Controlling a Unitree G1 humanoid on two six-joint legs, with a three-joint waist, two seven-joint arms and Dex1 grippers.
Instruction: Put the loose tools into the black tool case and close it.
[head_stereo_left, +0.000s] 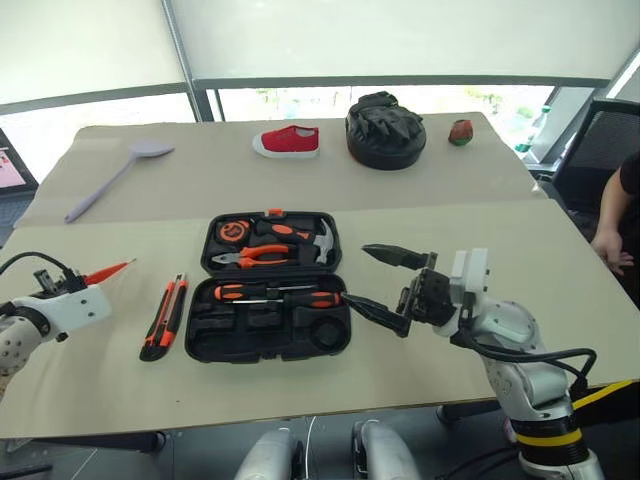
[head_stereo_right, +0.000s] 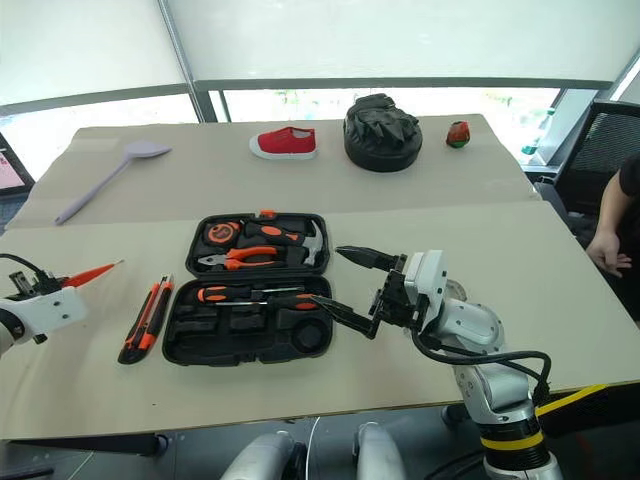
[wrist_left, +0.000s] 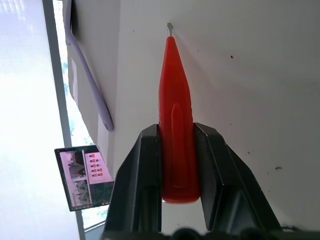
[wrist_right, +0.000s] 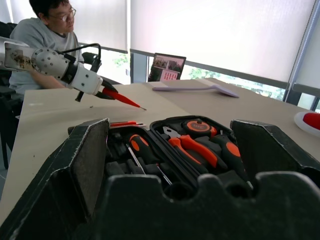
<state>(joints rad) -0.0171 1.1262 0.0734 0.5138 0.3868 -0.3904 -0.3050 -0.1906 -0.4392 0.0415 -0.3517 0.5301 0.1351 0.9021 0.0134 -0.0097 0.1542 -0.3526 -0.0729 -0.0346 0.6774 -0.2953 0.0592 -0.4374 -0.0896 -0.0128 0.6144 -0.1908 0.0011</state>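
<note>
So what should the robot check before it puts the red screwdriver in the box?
1. Grip: the left end effector is shut on the slim red-orange plastic screwdriver. Ok.
2. Case open: the flat black plastic tool case lies open with both halves flat. Ok.
3. Free slot: some moulded slots in the near half look empty, but which one fits this screwdriver, cannot tell.
4. Path: the orange-black utility knife lies between the left end effector and the case; pass above it. Not ok if sliding low.
5. Other arm: the right end effector is open, right beside the case's edge. Ok, but it should not block the way.
</note>
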